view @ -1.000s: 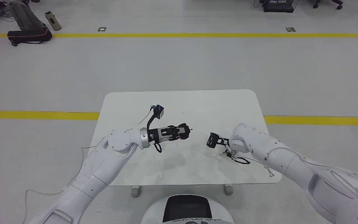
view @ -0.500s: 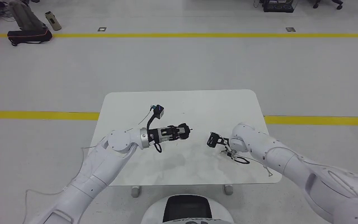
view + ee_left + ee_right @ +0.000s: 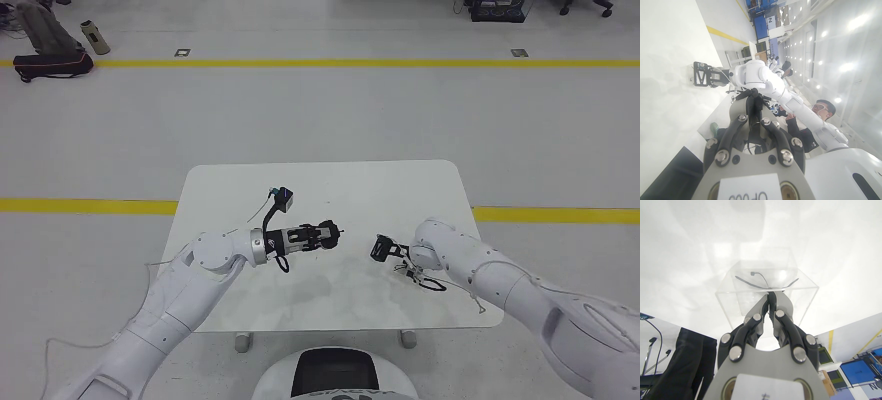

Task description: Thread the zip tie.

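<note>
A thin black zip tie (image 3: 761, 275) lies in a small clear box (image 3: 806, 306) on the white table (image 3: 400, 190); its square head (image 3: 753, 273) points toward me. My right gripper (image 3: 769, 293) is at the box's near rim, shut, with the zip tie's strip running into its fingertips. In the top view the right gripper (image 3: 380, 248) sits right of the table's middle. My left gripper (image 3: 751, 94) is shut on a black strap (image 3: 753, 106) that bulges past its tips. The left gripper (image 3: 332, 233) hangs above the table's middle, a short gap from the right one.
The table's near edge (image 3: 350, 328) runs just under both arms, and its far half is bare. A person (image 3: 821, 111) stands behind the right arm, off the table. Yellow floor lines cross the room beyond.
</note>
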Available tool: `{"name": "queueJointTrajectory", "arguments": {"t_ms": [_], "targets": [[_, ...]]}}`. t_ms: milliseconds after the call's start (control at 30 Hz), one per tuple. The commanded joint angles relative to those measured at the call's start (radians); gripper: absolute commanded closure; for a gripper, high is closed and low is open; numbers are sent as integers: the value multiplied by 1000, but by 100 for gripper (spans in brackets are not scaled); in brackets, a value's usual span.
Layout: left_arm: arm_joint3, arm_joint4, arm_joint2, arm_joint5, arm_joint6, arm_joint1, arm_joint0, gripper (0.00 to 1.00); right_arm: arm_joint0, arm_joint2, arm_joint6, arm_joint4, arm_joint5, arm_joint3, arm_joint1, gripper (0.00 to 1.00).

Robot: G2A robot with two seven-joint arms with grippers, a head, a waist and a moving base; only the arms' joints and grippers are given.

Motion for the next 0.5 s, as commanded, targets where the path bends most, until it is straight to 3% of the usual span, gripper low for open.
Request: {"name": "queueJointTrajectory", "arguments": {"t_ms": [0,467], "targets": [[0,0,0,0,0,0,0,100,5,0,1,5,0,-17,7,100],[0,0,0,0,0,0,0,100,29,0,1,91,0,-157,101,100]]}}
